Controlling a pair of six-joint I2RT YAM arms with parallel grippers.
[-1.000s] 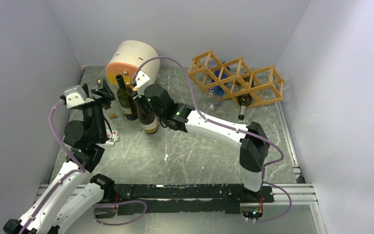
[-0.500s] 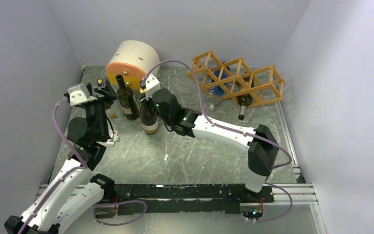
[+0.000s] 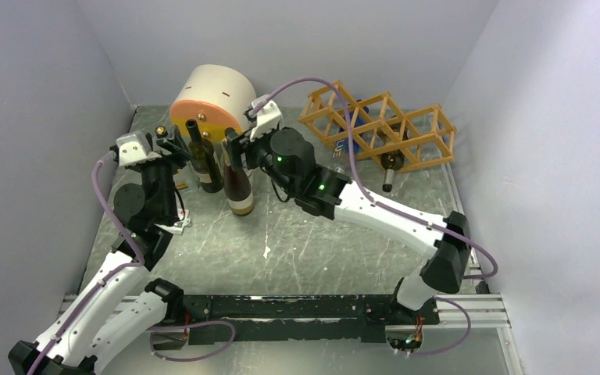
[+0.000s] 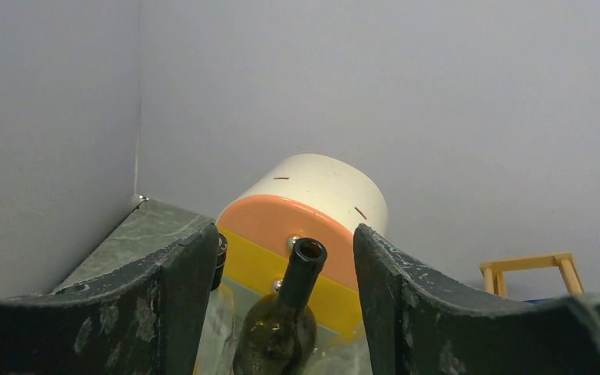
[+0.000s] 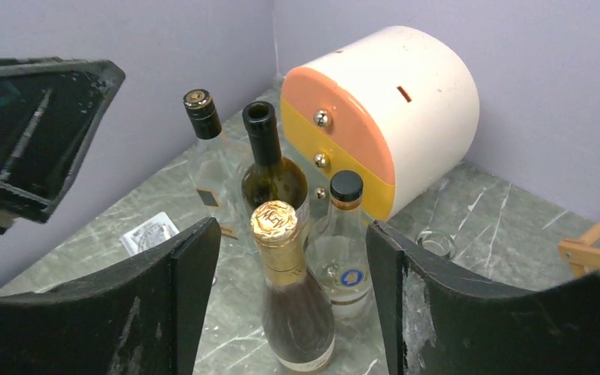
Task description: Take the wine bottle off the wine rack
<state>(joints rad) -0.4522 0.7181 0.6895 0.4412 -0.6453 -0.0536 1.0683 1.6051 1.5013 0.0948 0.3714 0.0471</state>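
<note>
A brown wine bottle [image 3: 239, 186] [image 5: 295, 305] with a gold foil cap stands upright on the table, left of centre. My right gripper [image 3: 234, 147] [image 5: 289, 234] hangs open above and to the right of it, its fingers [image 5: 195, 289] clear of the neck. The orange-tan wine rack [image 3: 379, 123] stands at the back right; a dark bottle [image 3: 391, 162] lies in its lower right cell, neck pointing out. My left gripper [image 3: 170, 145] [image 4: 283, 234] is open, facing an uncorked green bottle [image 3: 201, 160] [image 4: 293, 301].
A cream and orange cylinder [image 3: 211, 98] [image 5: 375, 109] lies at the back left. Beside the green bottle stand a clear bottle with a black cap [image 5: 344, 234] and a clear bottle with dark foil [image 5: 203, 133]. A small glass [image 5: 437, 244] and a card [image 5: 150, 232] lie on the table.
My right gripper has opened, let go of the gold-capped bottle and drawn back to the right; the bottle stays standing. The left gripper has shifted slightly towards the bottles.
</note>
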